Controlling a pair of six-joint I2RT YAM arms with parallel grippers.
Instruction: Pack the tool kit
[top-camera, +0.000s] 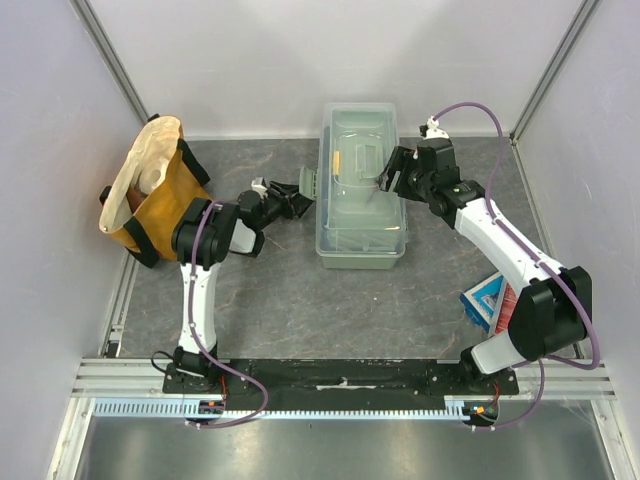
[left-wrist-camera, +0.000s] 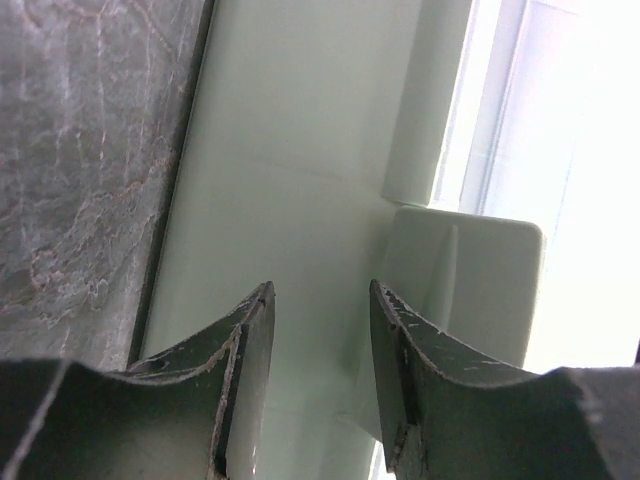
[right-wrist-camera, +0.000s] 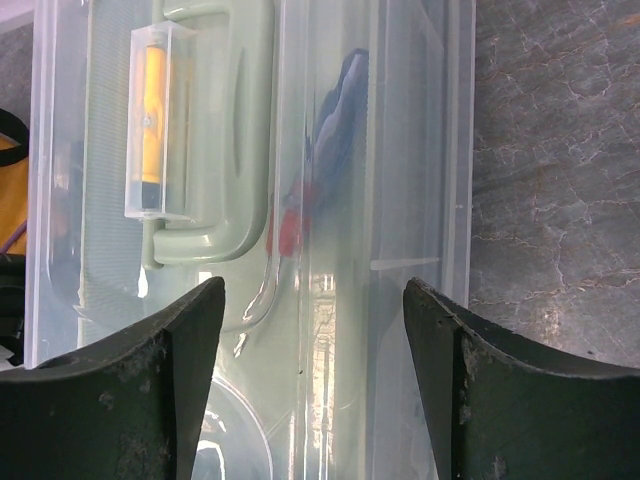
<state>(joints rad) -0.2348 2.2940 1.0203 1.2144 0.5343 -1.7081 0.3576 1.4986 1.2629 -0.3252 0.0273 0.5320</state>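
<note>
The tool kit's pale-green translucent toolbox (top-camera: 361, 236) stands mid-table with its clear lid down. My left gripper (top-camera: 300, 197) is at the box's left side. In the left wrist view its jaws (left-wrist-camera: 320, 290) stand part-way apart against the green side wall (left-wrist-camera: 290, 150). A latch flap (left-wrist-camera: 465, 285) lies just right of the right finger, and nothing shows between the fingers. My right gripper (top-camera: 392, 172) hovers over the lid's right half, open wide (right-wrist-camera: 315, 285). Through the lid (right-wrist-camera: 410, 150) I see the green handle (right-wrist-camera: 215, 130), a yellow level vial (right-wrist-camera: 152, 120), and red (right-wrist-camera: 288, 228) and blue (right-wrist-camera: 338, 110) tool handles inside.
A mustard-yellow cloth bag (top-camera: 150, 190) stands at the far left by the wall. Flat blue-and-red packets (top-camera: 493, 300) lie at the right, beside the right arm's base link. White walls close the table on three sides.
</note>
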